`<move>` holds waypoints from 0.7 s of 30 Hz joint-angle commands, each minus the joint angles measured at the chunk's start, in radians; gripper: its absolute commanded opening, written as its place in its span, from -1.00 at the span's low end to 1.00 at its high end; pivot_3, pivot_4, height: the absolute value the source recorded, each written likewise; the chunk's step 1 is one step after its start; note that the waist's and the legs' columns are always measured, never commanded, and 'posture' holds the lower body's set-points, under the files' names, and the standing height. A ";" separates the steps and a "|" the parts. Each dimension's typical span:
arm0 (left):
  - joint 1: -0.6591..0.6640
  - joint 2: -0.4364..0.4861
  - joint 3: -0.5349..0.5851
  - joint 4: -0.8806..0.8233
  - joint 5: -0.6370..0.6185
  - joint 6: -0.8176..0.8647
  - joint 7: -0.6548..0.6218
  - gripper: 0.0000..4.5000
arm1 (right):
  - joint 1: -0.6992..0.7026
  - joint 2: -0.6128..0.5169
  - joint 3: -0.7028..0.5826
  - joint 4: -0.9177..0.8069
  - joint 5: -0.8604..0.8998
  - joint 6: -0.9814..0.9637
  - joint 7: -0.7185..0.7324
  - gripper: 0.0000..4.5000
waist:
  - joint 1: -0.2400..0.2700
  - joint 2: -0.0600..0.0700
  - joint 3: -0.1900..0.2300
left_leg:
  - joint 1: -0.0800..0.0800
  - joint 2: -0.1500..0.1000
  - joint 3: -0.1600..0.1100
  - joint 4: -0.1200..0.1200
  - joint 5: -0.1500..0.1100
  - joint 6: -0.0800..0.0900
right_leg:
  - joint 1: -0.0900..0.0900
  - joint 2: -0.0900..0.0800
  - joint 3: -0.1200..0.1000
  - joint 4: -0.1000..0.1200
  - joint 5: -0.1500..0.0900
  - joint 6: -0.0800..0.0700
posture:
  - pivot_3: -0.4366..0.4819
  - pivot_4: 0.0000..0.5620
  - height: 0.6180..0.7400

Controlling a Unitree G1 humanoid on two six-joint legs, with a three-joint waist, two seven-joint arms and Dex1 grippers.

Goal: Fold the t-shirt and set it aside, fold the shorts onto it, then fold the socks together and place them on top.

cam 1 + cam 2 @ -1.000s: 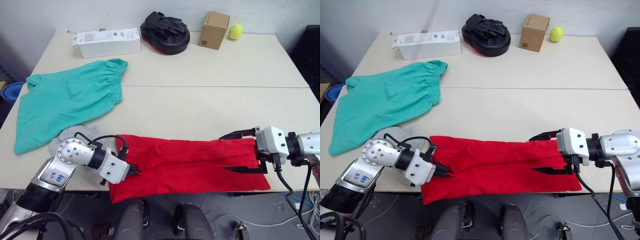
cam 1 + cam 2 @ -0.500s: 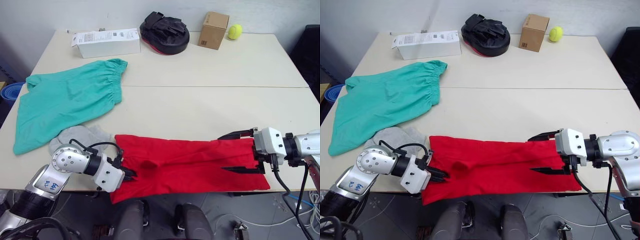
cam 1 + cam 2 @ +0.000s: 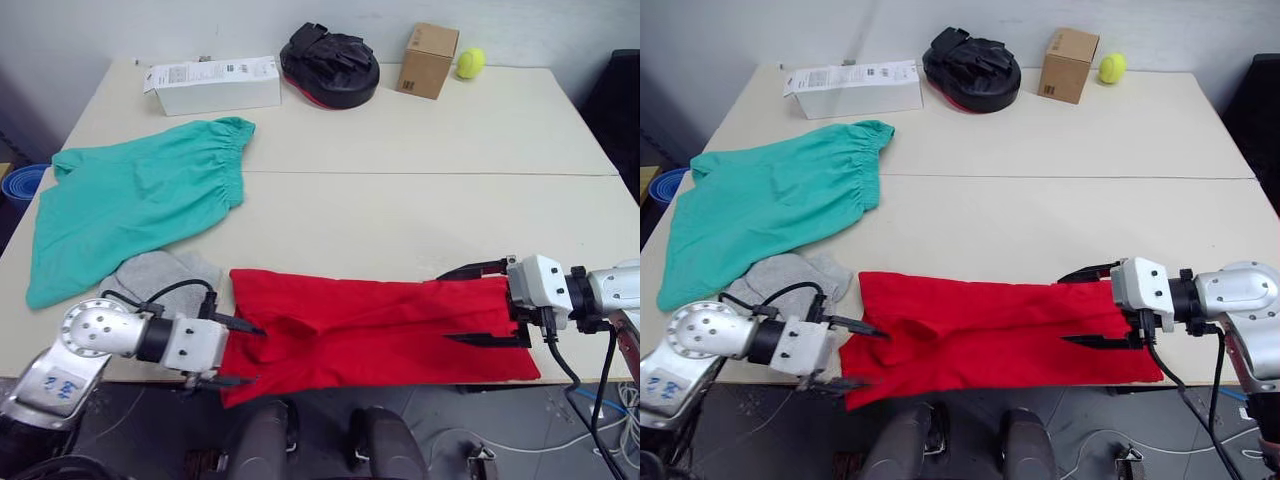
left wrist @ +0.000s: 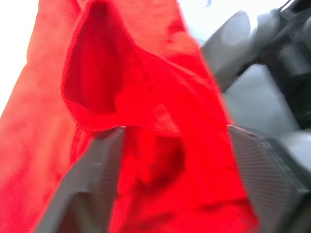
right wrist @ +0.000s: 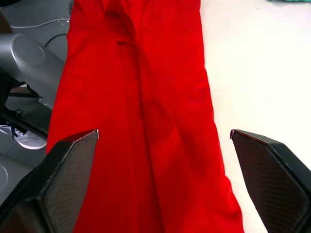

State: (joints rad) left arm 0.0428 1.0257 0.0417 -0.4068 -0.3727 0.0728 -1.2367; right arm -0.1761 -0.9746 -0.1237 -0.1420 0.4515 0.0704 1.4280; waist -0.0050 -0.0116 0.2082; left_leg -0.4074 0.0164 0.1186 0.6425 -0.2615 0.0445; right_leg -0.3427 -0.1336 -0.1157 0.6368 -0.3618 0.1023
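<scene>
The red t-shirt [image 3: 370, 325] lies folded into a long strip along the table's near edge, its front hem hanging slightly over. My left gripper [image 3: 258, 355] is open at the shirt's left end, with one finger above the cloth and one below the table edge; in the left wrist view red fabric bulges between the spread fingers [image 4: 92, 179]. My right gripper [image 3: 445, 308] is open, straddling the shirt's right end. The teal-green shorts [image 3: 140, 200] lie spread at the far left. The grey socks [image 3: 165, 275] sit between the shorts and the shirt.
Along the table's far edge stand a white box [image 3: 215, 83], a black padded mitt [image 3: 330, 65], a cardboard box [image 3: 427, 60] and a yellow tennis ball [image 3: 471, 63]. A blue bowl-like thing [image 3: 20, 182] sits off the table's left side.
My left gripper was shut on the shirt's left end; now it is open, has let go and has drawn back to the left. The right gripper has stayed in place.
</scene>
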 commanded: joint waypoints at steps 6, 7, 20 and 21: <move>-0.172 0.070 0.121 -0.003 -0.275 0.412 0.049 0.92 | -0.071 0.009 -0.004 -0.003 0.045 0.078 -0.013 0.55 | 0.008 0.003 0.002 | 0.000 0.000 0.000 0.000 -0.001 -0.004 | 0.000 0.000 0.000 0.000 0.000 -0.001 | -0.05 -0.47 1.00; -0.242 0.046 0.103 0.039 -0.273 0.441 0.074 0.81 | -0.091 0.023 0.009 0.004 0.038 0.083 -0.023 0.37 | 0.009 0.004 0.002 | 0.000 -0.001 0.000 0.000 -0.001 -0.004 | 0.000 0.000 0.000 0.000 0.000 -0.001 | -0.05 -0.47 1.00; -0.534 -0.206 -0.300 0.337 0.136 0.192 0.046 -0.99 | -0.335 0.195 0.248 0.269 -0.194 -0.056 -0.053 -1.00 | 0.002 0.003 0.002 | -0.003 -0.001 0.006 -0.002 0.003 -0.001 | -0.006 0.004 0.002 0.006 0.000 0.001 | -0.05 -0.47 1.00; -0.539 -0.218 -0.320 0.350 0.163 0.181 0.047 -0.99 | -0.347 0.201 0.264 0.297 -0.217 -0.077 -0.051 -1.00 | 0.002 0.003 0.002 | -0.004 -0.001 0.006 -0.001 0.003 -0.001 | -0.007 0.004 0.002 0.006 0.000 0.001 | -0.05 -0.47 1.00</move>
State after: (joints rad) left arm -0.4726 0.8138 -0.2589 -0.0605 -0.2500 0.2851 -1.1854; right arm -0.5071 -0.7737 0.1282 0.1316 0.2643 0.0350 1.3764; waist -0.0034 -0.0088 0.2100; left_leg -0.4117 0.0157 0.1246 0.6430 -0.2582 0.0440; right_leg -0.3497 -0.1300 -0.1133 0.6426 -0.3617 0.1029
